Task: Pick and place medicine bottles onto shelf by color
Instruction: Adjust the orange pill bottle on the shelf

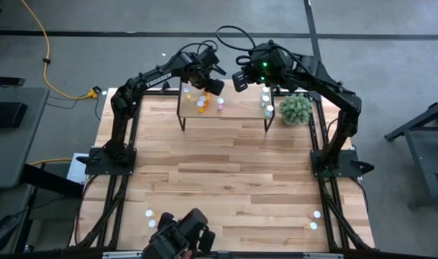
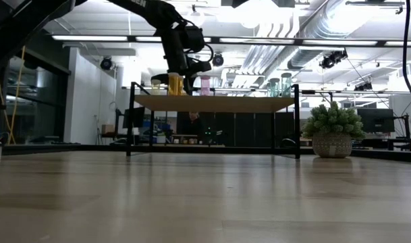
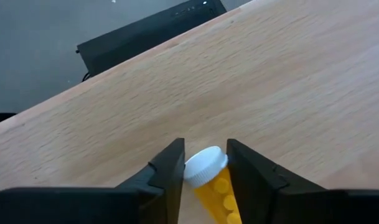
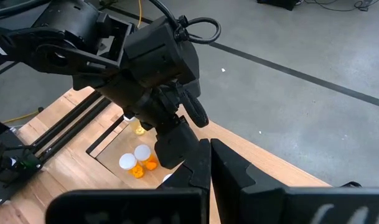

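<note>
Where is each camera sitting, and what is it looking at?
High: above, looking straight down on the table, both arms and the shelf.
Low: at tabletop height, facing the shelf and plant; one arm shows.
Left wrist: on the left arm, its gripper around a yellow bottle.
Right wrist: on the right arm, facing the left arm.
High and low share the shelf.

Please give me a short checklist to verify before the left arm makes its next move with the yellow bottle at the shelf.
1. Yellow bottle sits between the left gripper fingers: ok.
2. Fingers firmly clamped on it: cannot tell.
3. Bottle is over the shelf top: ok.
4. Bottle upright: not ok, it looks tilted.
5. Right gripper shut, holding nothing, off the shelf top: ok.
6. Other bottles clear of the left gripper: cannot tell.
</note>
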`<action>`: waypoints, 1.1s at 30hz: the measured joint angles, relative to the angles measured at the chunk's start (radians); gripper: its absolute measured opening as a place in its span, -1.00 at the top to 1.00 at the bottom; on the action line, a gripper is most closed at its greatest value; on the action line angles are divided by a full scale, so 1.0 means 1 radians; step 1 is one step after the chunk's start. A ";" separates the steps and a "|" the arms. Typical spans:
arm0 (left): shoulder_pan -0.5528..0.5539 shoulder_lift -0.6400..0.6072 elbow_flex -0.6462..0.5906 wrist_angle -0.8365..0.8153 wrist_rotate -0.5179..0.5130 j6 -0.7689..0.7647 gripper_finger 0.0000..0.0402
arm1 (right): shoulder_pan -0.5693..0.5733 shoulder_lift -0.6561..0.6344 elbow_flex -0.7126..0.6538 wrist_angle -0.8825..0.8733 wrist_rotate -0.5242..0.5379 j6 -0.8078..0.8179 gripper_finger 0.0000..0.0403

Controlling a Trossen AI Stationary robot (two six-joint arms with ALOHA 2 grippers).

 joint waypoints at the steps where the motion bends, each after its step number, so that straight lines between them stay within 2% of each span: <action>1: 0.000 0.000 0.000 0.004 0.000 0.000 0.48 | 0.000 0.000 0.000 0.000 0.000 0.000 1.00; 19: 0.039 -0.036 0.000 0.017 0.004 0.011 0.50 | 0.000 0.000 0.000 0.000 0.000 0.000 1.00; 24: 0.036 -0.036 0.000 0.030 0.020 0.060 0.50 | 0.000 0.000 0.000 0.000 0.000 0.000 1.00; 28: 0.035 -0.036 0.000 0.038 0.036 0.055 0.38 | 0.000 0.000 0.000 0.000 0.000 0.000 1.00; 33: 0.035 -0.036 0.000 0.036 0.037 0.061 0.09 | 0.000 0.000 0.000 0.000 0.000 0.000 1.00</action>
